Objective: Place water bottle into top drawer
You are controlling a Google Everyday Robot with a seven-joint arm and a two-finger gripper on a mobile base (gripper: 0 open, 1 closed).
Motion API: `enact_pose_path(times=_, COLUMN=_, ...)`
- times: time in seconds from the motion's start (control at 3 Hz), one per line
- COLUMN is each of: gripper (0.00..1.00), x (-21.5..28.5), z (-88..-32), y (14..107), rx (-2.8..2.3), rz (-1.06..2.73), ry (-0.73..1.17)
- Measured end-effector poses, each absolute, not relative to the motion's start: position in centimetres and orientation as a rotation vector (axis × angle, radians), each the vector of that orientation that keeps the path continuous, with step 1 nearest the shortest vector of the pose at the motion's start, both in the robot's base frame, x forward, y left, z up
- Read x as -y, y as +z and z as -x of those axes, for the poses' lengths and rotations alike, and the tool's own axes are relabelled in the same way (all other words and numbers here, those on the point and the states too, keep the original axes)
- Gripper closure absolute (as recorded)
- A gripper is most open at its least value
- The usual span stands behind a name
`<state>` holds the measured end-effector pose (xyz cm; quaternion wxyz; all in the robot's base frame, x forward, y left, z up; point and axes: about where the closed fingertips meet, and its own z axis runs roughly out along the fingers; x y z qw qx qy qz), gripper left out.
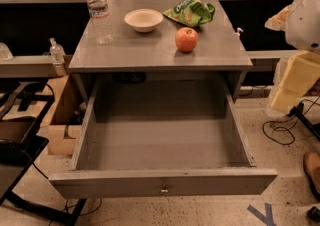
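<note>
The water bottle (100, 14), clear ribbed plastic with a white cap, stands upright at the far left of the grey cabinet top (150, 50). The top drawer (162, 182) is pulled fully out toward me, and its grey inside holds nothing. It has a small metal knob at the centre of its front panel. White and cream parts of my arm (300, 45) show at the right edge, beside the cabinet. My gripper is in view there too.
On the cabinet top are a white bowl (144, 20), a green snack bag (192, 12) and a red apple (186, 39). A small nozzle-topped bottle (57, 55) stands on a shelf to the left. Cables (280, 130) lie on the floor at right, and a black frame (20, 140) stands at left.
</note>
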<state>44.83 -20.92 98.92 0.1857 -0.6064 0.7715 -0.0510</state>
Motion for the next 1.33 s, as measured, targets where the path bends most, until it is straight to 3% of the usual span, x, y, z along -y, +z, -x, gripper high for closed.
enact_pose_path(times=0.67, gripper=0.00, x=15.7, z=-52.9, y=99.0, rx=-1.902, rz=1.504, ry=0.097)
enact_pose_path(times=1.33, gripper=0.00, x=4.0, z=-60.4, y=102.4, rx=-1.472, rz=1.235, ry=0.455)
